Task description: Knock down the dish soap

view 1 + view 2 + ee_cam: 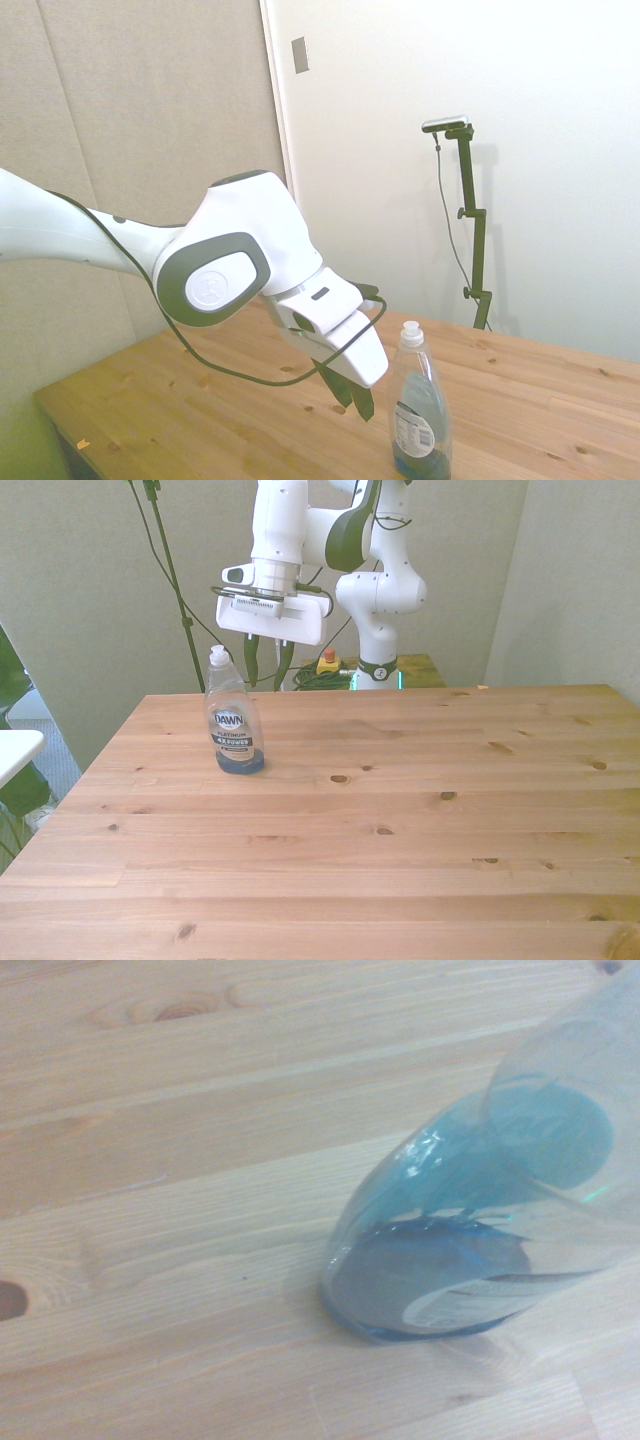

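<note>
Hand (266, 660) hangs unclenched and empty just behind my dish soap (233, 720), fingers pointing down beside its upper half. It stands upright near the bench (400, 820) edge at the front view's left. I judge it light, bottom-heavy and slick: only a little blue liquid inside. Pushing near the white cap should tip it, no grasp needed.

The dish soap (232, 725) is clear plastic with a white cap, a blue-and-white label and a pool of blue liquid at its base (430, 1280). Under it the table (400, 830) is warm honey-coloured pine, striped with plank seams and dotted with dark knots. Behind the bottle, the gripper (267, 660) has a white body and dark fingers (361, 402).
</note>
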Motion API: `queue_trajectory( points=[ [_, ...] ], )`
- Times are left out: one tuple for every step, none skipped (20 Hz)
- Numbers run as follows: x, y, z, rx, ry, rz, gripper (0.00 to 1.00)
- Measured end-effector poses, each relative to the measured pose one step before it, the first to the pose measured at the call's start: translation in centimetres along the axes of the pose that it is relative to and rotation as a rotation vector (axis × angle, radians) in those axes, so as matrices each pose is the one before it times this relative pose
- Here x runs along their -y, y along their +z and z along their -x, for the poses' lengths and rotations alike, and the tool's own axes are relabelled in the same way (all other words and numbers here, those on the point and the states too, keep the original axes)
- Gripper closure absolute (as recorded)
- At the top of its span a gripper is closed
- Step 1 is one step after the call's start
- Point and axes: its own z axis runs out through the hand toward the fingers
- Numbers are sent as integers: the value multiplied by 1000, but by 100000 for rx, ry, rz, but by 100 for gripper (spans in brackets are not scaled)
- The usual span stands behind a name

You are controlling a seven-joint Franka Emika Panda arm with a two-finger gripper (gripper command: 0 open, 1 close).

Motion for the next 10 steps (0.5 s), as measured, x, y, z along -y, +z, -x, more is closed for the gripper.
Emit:
queue_trajectory(
  points=[
    [-59,278,-304,-212,235,297,100],
    [-42,262,-356,-481,207,174,100],
    [30,227,-245,-354,-129,312,100],
    [80,187,-259,-455,-256,313,100],
    [129,142,-290,-436,-127,139,100],
    [191,176,-264,-303,-81,85,100],
    [197,136,-295,-290,14,72,100],
    [235,95,-351,-292,11,99,100],
    [296,-2,-425,-506,23,-36,100],
    [350,-37,-455,-580,52,-97,100]
  ],
)
